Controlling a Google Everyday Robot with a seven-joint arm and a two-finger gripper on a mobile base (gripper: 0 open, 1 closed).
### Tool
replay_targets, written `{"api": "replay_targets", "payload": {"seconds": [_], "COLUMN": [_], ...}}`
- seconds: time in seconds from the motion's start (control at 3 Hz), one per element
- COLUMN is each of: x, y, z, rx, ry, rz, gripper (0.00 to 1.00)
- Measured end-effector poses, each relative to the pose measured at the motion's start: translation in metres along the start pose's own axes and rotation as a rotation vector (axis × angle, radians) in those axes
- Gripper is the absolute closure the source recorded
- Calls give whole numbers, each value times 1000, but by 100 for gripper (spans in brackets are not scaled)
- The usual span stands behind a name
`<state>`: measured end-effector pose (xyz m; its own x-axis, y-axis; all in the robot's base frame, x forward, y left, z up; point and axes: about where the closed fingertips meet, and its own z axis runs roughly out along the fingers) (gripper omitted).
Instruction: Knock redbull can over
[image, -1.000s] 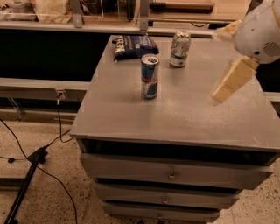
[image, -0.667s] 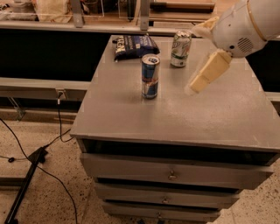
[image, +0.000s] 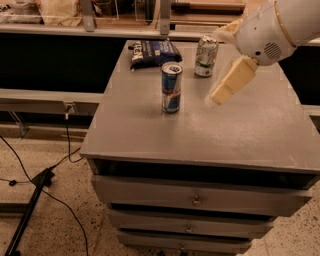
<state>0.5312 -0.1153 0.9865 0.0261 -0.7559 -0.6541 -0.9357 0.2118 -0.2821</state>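
Observation:
The redbull can (image: 171, 87) is slim, blue and silver with a red mark. It stands upright on the grey cabinet top (image: 240, 130), left of centre. My gripper (image: 217, 67) hangs above the cabinet top to the right of the can, about a can's height away and not touching it. Its cream fingers (image: 230, 82) are spread apart and hold nothing. The white wrist housing (image: 272, 30) fills the upper right.
A white-and-green can (image: 206, 56) stands upright behind and right of the redbull can, close to my gripper. A dark blue snack bag (image: 152, 51) lies at the back left. The cabinet has drawers (image: 197, 199) in front. Cables and a stand leg (image: 35, 195) lie on the floor at left.
My gripper has moved left across the cabinet top, from near the right edge toward the redbull can. Both cans and the bag have not moved.

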Motion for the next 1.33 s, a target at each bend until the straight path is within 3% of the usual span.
{"api": "replay_targets", "payload": {"seconds": [0.33,0.67,1.33], "x": [3,4,2], "y": [-1,-5,-17], "z": [20,67,128], "rx": [2,4,8], "ry": [-82,-244,-423], "rz": [18,66,163], "gripper": [0,0,0]}}
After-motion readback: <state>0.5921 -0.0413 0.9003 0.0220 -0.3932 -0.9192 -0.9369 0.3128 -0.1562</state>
